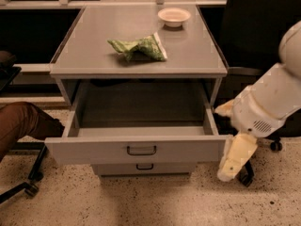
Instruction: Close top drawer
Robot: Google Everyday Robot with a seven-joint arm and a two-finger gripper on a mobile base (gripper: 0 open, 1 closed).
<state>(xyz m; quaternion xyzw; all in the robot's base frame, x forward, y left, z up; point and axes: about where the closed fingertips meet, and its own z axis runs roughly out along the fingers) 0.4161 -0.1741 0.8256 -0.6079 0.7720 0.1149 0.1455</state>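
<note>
The top drawer (94, 150) of the grey metal cabinet is pulled far out and its tray is empty. Its flat front panel has a small dark loop handle (141, 150) at the centre. My gripper (236, 158) hangs down at the right, just beside the right end of the drawer's front panel and about level with it. It is cream-coloured and sits under the white arm (268, 105). It holds nothing that I can see. A second drawer front with its own handle (145, 166) shows just below the open drawer.
On the cabinet top (94, 27) lie a green crumpled bag (138, 47) and a small white bowl (174, 16). A person's leg (21, 124) and an office chair base (28, 182) are at the left. A chair castor (275, 146) is at the right, and the floor is speckled.
</note>
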